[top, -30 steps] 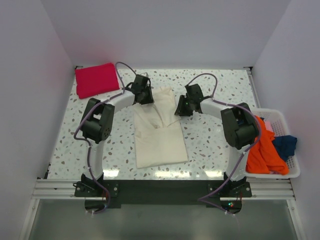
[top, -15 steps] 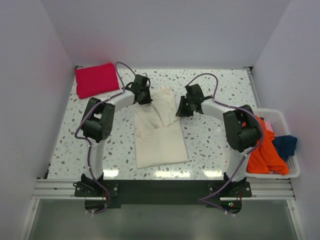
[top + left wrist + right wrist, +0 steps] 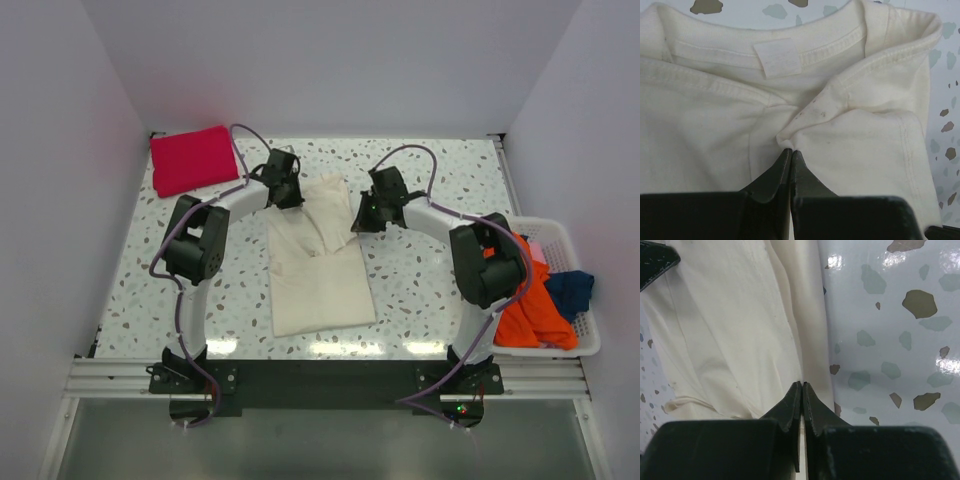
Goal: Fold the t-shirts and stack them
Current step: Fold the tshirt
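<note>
Both pairs of fingers are pinched shut on the far end of the cream tee.

The cream tee (image 3: pixel 315 265) lies in the middle of the counter (image 3: pixel 420 290), partly folded, with its sleeves turned in over the body and its collar end toward the far wall. The left fingers (image 3: pixel 777 172) are pressed together on a raised fold of cloth just below the collar and its label. The right fingers (image 3: pixel 792 402) are closed on the tee's right-hand edge, a sliver of cream cloth showing between them and bare counter just beside. A folded red tee (image 3: pixel 193 158) sits at the far left corner, well apart from the cream one. An orange tee (image 3: pixel 525 295) and a blue tee (image 3: pixel 570 288) are bunched in a white basket (image 3: pixel 590 345) at the counter's right edge.
</note>
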